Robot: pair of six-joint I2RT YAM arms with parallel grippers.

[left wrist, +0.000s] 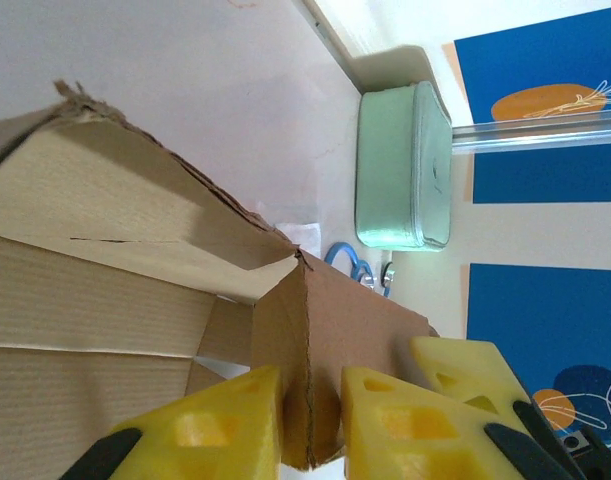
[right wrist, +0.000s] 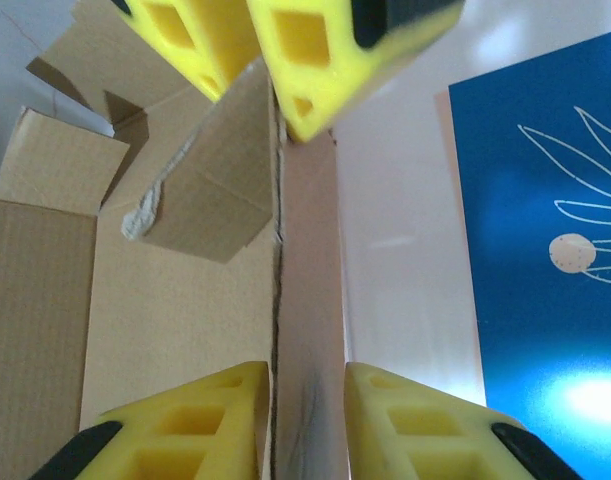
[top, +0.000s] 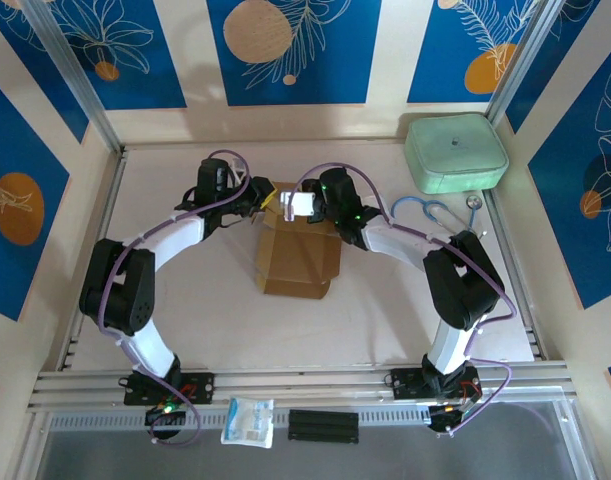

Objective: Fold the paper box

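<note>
The brown paper box [top: 298, 262] lies half-folded in the middle of the table, its far end raised. My left gripper [top: 268, 196] reaches it from the left. In the left wrist view the left gripper [left wrist: 312, 405] is shut on an upright folded corner of the paper box [left wrist: 335, 330]. My right gripper [top: 299, 205] meets the same far end from the right. In the right wrist view the right gripper [right wrist: 307, 405] stands slightly open, its fingers either side of an upright wall of the paper box [right wrist: 185, 300]. The left gripper's yellow fingers [right wrist: 305, 50] show at the wall's far end.
A mint-green rounded case [top: 456, 152] sits at the back right, with a blue stethoscope [top: 425, 212] in front of it. A clear packet [top: 248, 421] and a black bar [top: 323, 425] lie on the front rail. Walls close the table off at the back and sides.
</note>
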